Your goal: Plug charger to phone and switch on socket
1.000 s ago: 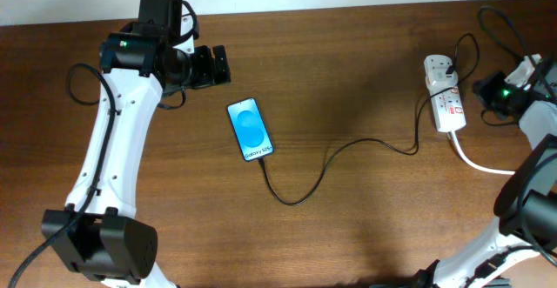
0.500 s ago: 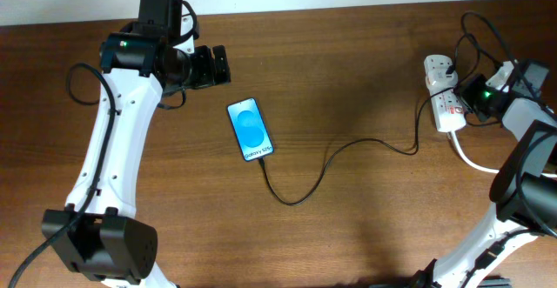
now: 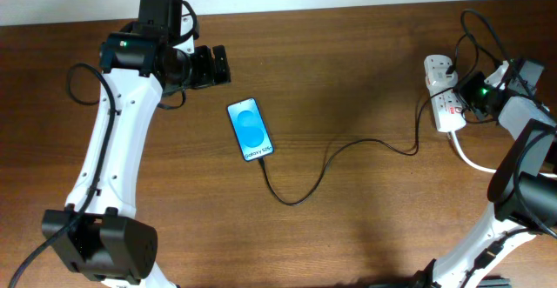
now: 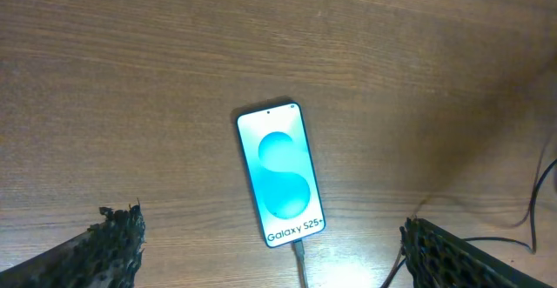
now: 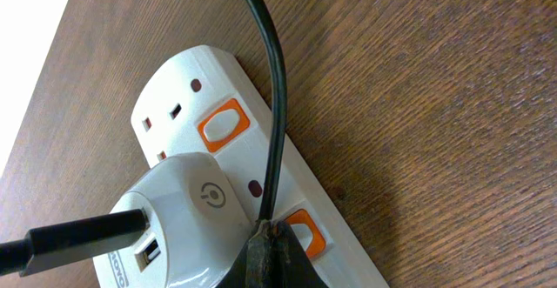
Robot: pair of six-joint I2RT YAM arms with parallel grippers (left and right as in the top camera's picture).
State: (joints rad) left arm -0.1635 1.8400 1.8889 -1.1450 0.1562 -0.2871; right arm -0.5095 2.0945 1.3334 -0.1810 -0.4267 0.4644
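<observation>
Directly ahead of the right gripper (image 5: 268, 251), the socket (image 5: 187, 105) lies flat on the table (image 3: 365, 227). The jaws are drawn together to a narrow point with no gap showing between them. Their tips sit at the edge of the nearer orange switch (image 5: 305, 231). You cannot tell from the right wrist view whether they press it or only touch it. A white adapter (image 5: 187, 205) is seated in the strip just left of the tips. A second orange switch (image 5: 224, 124) lies farther ahead, beyond the adapter. A thin black lead (image 5: 274, 88) runs down across the strip to the tips. Whether it is pinched between them cannot be told.

Below the left gripper (image 3: 219, 65), the phone (image 4: 280, 175) lies face up with its screen lit. This claw is spread wide and holds nothing. One finger shows on each side of the phone, well clear of it.

Treat the first step as done. The charger (image 3: 300, 192) ends in its plug tip (image 4: 298, 251), which meets the phone's bottom edge. From there the cable trails across the table toward the strip.

Treat the second step as open. Neither switch position is readable, so confirm that the nearer switch rocks over under the right claw.
</observation>
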